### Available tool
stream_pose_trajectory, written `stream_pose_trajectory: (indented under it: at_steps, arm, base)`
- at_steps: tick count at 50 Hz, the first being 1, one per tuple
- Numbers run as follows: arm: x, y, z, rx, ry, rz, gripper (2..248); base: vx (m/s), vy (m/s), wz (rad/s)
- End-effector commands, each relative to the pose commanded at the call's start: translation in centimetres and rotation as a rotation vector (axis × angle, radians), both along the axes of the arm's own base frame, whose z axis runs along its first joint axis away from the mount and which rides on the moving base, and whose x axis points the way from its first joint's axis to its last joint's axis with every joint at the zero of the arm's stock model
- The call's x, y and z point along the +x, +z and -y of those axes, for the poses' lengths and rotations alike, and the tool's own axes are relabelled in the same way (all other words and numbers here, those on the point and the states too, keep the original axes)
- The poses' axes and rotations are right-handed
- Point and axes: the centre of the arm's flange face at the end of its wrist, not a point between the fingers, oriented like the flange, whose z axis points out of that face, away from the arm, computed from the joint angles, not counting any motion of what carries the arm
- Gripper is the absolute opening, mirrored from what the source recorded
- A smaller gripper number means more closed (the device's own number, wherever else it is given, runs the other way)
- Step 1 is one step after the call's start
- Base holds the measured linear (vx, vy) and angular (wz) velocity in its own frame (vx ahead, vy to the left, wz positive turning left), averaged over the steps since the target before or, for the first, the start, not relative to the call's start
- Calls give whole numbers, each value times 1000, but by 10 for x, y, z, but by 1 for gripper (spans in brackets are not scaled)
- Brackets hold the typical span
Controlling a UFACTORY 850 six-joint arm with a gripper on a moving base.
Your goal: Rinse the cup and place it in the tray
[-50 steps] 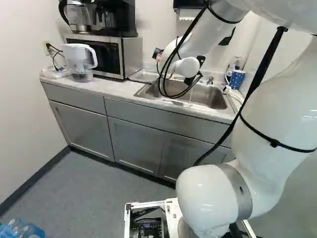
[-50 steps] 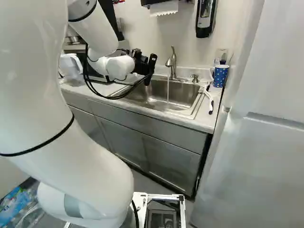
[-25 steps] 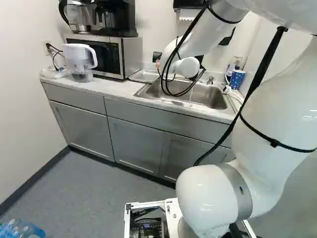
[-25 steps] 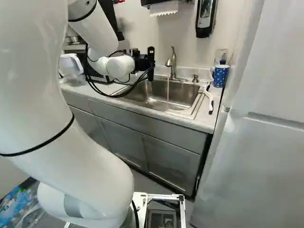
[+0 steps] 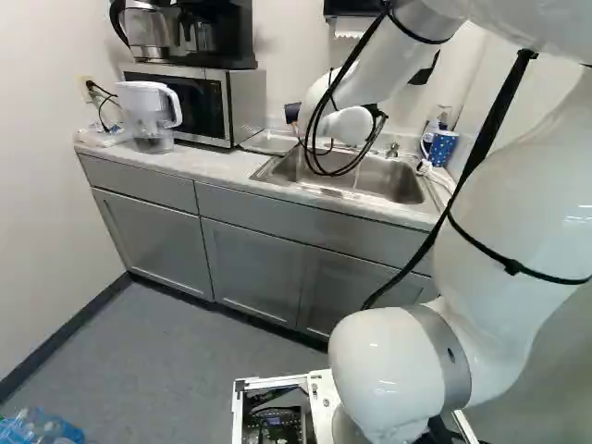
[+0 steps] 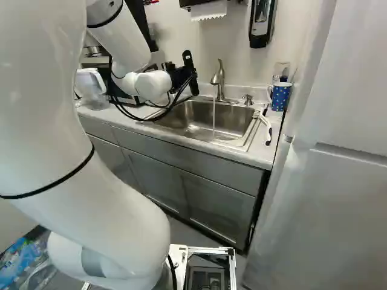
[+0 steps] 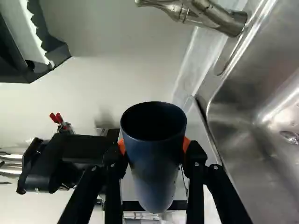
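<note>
Wrist view, nearest item: one black gripper [image 6: 177, 75], two fingers, closed on a cup — the orange pads [image 7: 122, 146] pressed to it from either side. One cup [image 7: 154, 163], dark blue, tapering, its dark mouth partly facing the camera; held raised, with one end showing left of the white wrist in the left base view. Next, one steel sink [image 6: 233, 125], set into a pale counter [image 5: 208, 172]. One faucet [image 6: 220, 78] at its back edge — a thin stream of water [image 6: 213, 115] fell into the basin. One flat tray [image 5: 267, 142], on the counter between sink and microwave [image 5: 242, 104]. One clear pitcher [image 5: 146, 113], white-lidded, stood in front of the microwave. One brush [image 6: 266, 128], white-handled, lay beside the sink; one blue mug [image 6: 280, 96], white-dotted, stood just behind it. Farthest, one paper towel dispenser [image 6: 208, 9], mounted on the wall.
</note>
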Motion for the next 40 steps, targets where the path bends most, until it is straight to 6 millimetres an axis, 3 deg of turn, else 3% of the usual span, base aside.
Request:
stream_pose_trajectory:
  at_steps: [40]
  arm:
    - [0, 0, 0, -419, 36, 4, 125]
  base:
    - [0, 0, 0]
